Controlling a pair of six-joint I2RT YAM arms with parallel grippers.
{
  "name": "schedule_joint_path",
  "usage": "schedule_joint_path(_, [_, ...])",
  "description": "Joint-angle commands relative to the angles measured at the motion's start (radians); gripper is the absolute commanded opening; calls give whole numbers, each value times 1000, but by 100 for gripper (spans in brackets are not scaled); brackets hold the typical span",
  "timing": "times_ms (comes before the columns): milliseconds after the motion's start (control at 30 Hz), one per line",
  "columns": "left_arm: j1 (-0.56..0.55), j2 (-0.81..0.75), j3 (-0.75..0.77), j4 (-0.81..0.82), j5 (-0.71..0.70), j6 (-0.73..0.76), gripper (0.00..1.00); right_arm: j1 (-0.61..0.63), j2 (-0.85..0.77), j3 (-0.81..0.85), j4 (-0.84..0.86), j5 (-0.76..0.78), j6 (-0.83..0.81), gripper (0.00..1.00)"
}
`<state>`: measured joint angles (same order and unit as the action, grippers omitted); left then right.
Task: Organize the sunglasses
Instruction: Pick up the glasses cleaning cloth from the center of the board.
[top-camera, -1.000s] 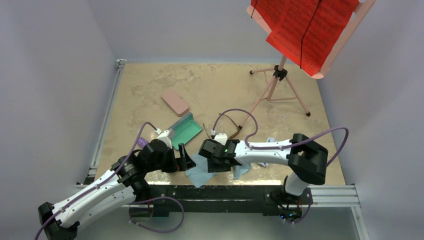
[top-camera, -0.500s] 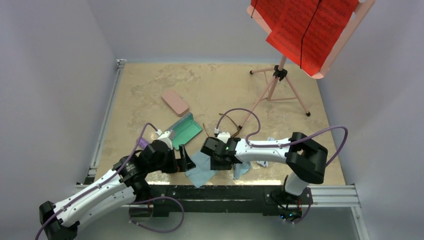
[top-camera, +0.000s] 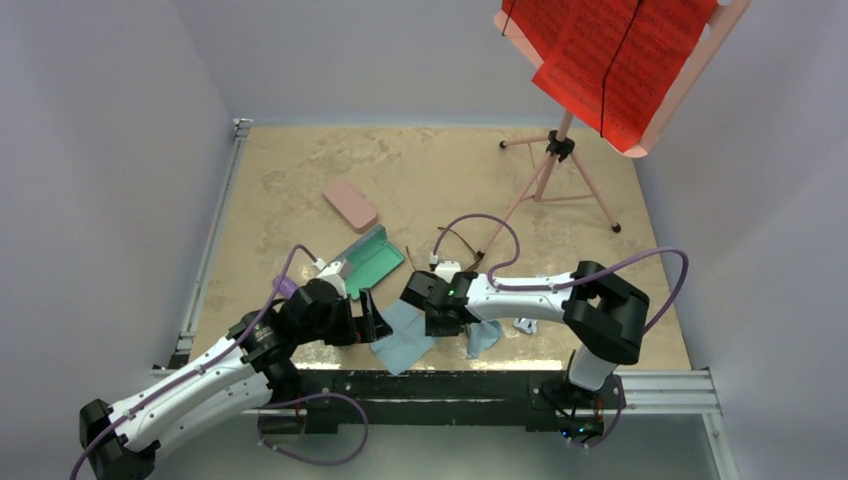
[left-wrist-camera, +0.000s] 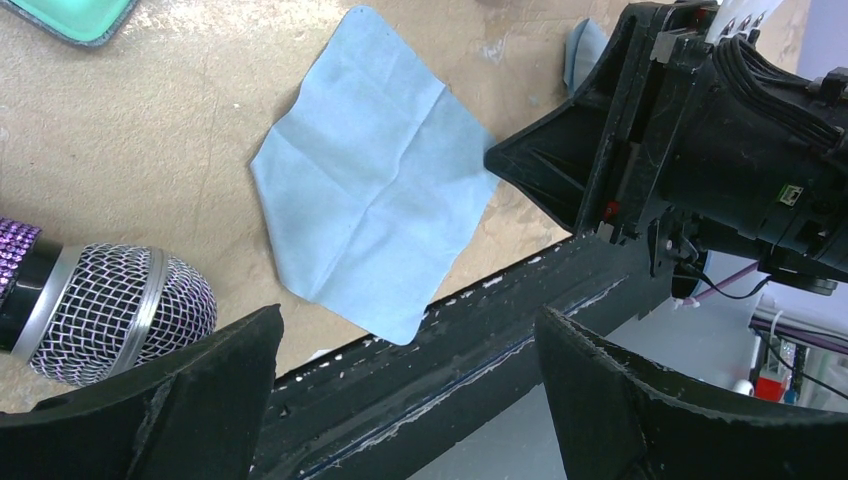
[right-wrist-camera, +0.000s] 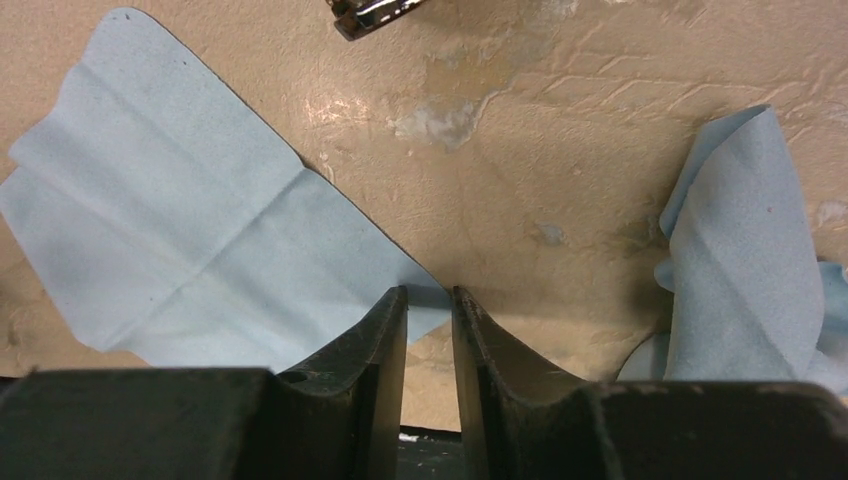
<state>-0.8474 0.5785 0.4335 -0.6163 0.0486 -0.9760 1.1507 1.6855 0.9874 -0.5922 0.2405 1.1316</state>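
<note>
Brown sunglasses (top-camera: 462, 240) lie mid-table, thin frame partly behind my right arm's purple cable, just right of the open teal case (top-camera: 366, 260). White sunglasses (top-camera: 526, 325) are near the front edge, mostly hidden under my right forearm, only a small white bit showing. My right gripper (right-wrist-camera: 428, 295) points down at the table (top-camera: 300, 170) in front of the brown pair. Its jaws are nearly together with a slim gap, and the corner of the flat blue cloth (right-wrist-camera: 170, 230) sits right at the tips. I can't tell if the cloth is pinched. A crumpled blue cloth (right-wrist-camera: 740, 250) lies just to the right of it. My left gripper (left-wrist-camera: 408, 315) is spread wide and holds nothing, hovering over the cloth's near corner at the table's front edge. A microphone (left-wrist-camera: 120, 300) with a purple glitter handle lies beside it. The pink case (top-camera: 350, 205) is closed, further back left. A music stand (top-camera: 560, 150) with red sheets is at back right.
</note>
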Motion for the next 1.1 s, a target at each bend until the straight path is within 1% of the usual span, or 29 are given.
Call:
schedule_joint_path(0, [-4,-5,28,6,3,18,100,2,25,17,-12,37,12,25])
schedule_joint_path(200, [-4,-5,40,-7,-10,37,100,5,46,16,-9,5,27,0])
schedule_joint_path(333, [-4,5,46,5,2,59,100,5,43,23,-15,1,31,0])
schedule_joint_path(433, [-4,18,45,55,49,85,100,-8,40,54,-51,33,17,0])
schedule_joint_path(567, [-23,58,43,142,116,123,100,-79,9,20,10,5,-11,0])
schedule_joint_path(733, [-107,165,69,246,125,141,98,-129,-38,-30,64,-22,-29,0])
schedule_joint_path(833, [-157,273,104,244,87,155,96,-158,-49,-60,101,-57,-36,0])
schedule_joint_path(933, [-218,349,136,252,55,160,94,-175,-62,-86,128,-80,-43,0])
schedule_joint_path(1067, [-321,464,188,255,5,160,89,-186,-77,-108,158,-97,-52,0])
